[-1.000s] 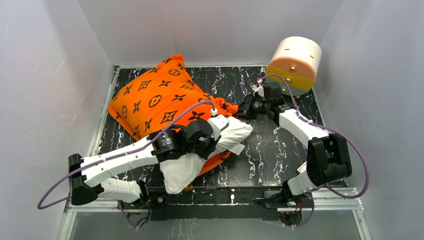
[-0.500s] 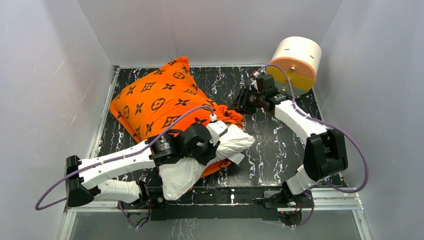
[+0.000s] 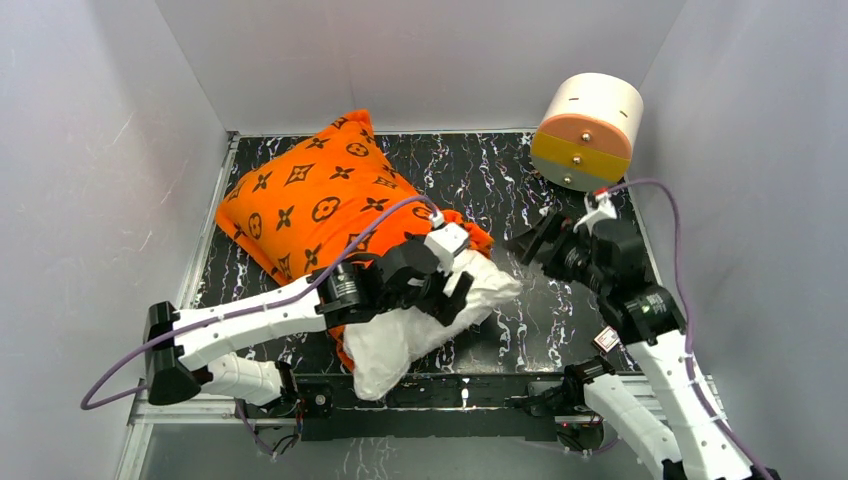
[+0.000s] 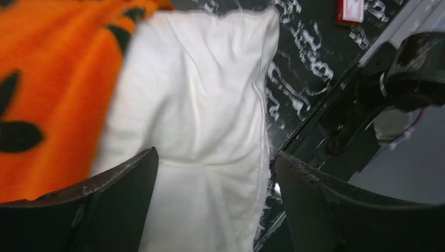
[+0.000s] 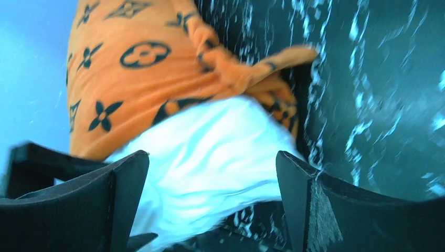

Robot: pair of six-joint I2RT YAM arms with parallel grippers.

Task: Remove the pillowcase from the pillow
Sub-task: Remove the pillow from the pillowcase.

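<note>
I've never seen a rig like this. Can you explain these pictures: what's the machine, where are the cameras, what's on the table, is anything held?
It is a robot: two arms bolted at the near edge of a black marbled table. The wide picture looks down from above and behind, with the left arm on the left and the right arm on the right. The other two come from a camera on each wrist; the dark shapes at their bottom are that arm's own jaws. On the table lies a white pillow, partly out of its orange patterned pillowcase; a round drum sits at the far right. Both sets of jaws are open and hold nothing; the left ones are over the bare pillow.
</note>
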